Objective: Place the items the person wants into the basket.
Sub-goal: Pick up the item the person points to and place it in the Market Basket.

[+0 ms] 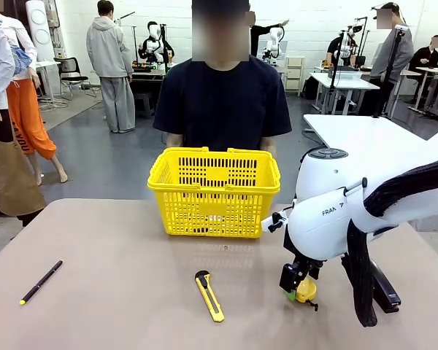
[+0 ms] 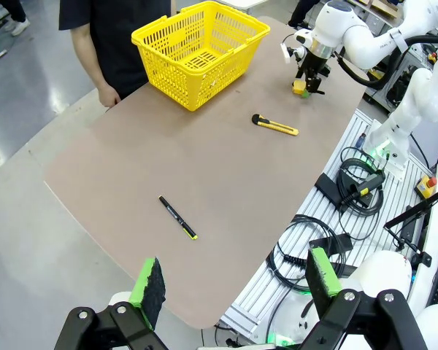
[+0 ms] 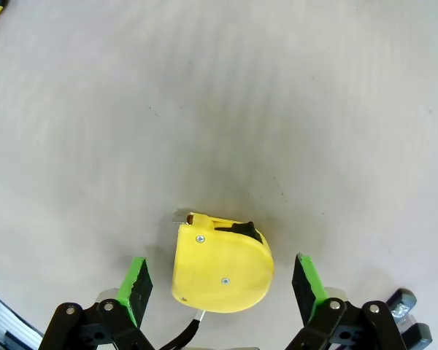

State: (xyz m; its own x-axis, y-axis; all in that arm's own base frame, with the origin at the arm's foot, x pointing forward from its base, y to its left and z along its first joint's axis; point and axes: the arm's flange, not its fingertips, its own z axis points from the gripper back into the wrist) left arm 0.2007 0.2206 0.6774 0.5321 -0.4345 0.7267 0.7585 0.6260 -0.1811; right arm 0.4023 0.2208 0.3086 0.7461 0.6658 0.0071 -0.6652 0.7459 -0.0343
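Barely begun: the basket (image 1: 214, 191), upper centre, looks empty. The right gripper (image 3: 221, 283) stands apart around the tape measure (image 3: 221, 268), lower right; the utility knife (image 1: 209, 295) lies on the bench (image 1: 117, 248). The left gripper (image 2: 233, 281) is apart.

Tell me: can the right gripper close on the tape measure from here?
Probably yes: the tape measure lies on the table between the open pads of the right gripper, nothing in the way.
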